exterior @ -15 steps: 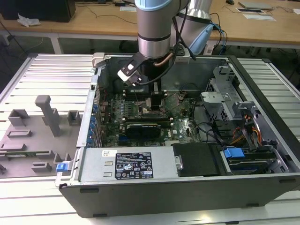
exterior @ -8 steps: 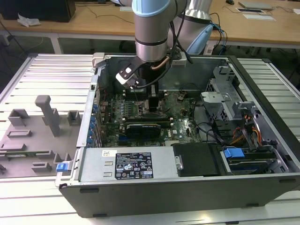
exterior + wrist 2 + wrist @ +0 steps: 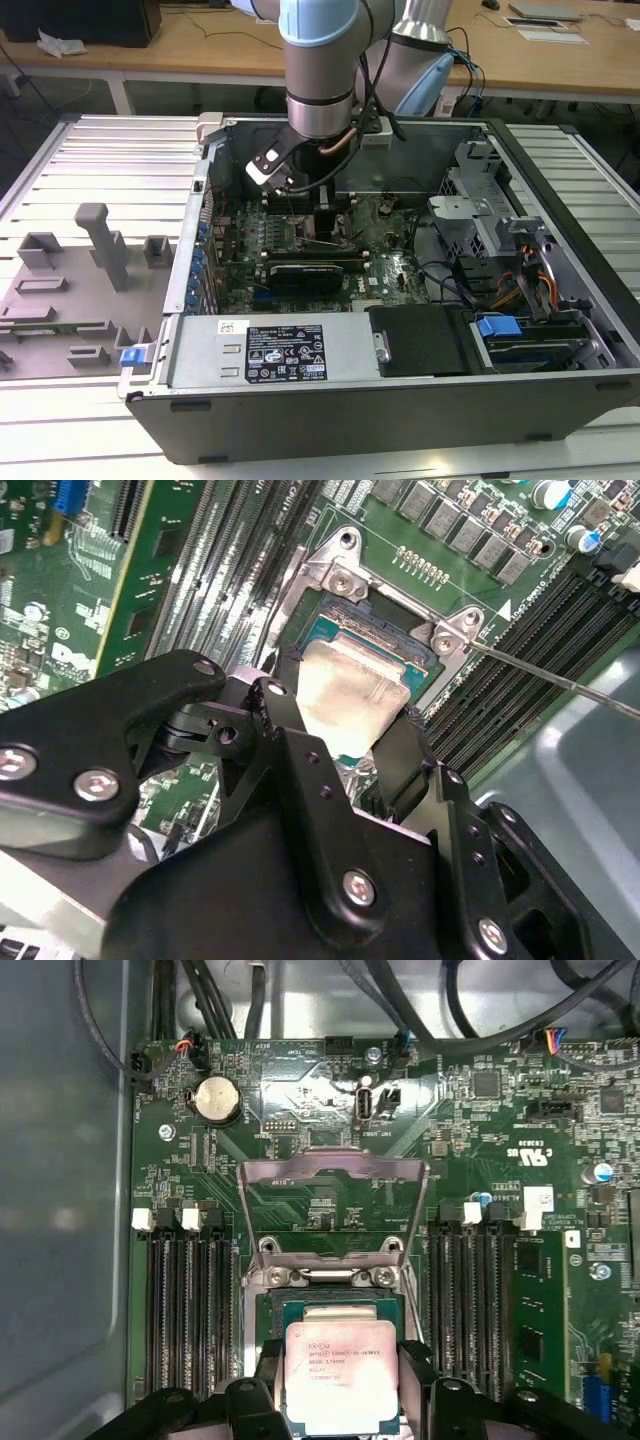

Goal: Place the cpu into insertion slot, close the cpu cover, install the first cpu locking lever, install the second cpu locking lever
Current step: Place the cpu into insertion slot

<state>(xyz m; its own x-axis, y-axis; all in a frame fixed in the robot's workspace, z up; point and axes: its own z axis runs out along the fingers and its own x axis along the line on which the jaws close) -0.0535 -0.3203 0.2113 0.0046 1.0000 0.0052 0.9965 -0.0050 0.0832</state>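
The cpu [image 3: 340,1375], a pale metal-topped square chip, sits between my gripper's [image 3: 340,1385] two black fingers [image 3: 268,1380], which are shut on its opposite edges. It hangs just over the insertion slot [image 3: 340,1305], whose dark frame shows past the chip's far edge. The cpu cover [image 3: 330,1167] stands swung up and open behind the slot. In the second wrist view the cpu [image 3: 350,695] lies tilted over the insertion slot [image 3: 375,630], with my gripper [image 3: 340,725] around it. A thin wire locking lever [image 3: 560,680] sticks out sideways, unlatched. In the exterior view my gripper [image 3: 322,215] reaches down into the computer case.
The green motherboard [image 3: 300,255] lies inside the open case [image 3: 400,400]. Black memory slots [image 3: 185,1300] flank the socket on both sides. Cables [image 3: 470,285] and drive cages [image 3: 480,210] fill the exterior view's right. A grey fixture tray [image 3: 70,290] lies to the left of the case.
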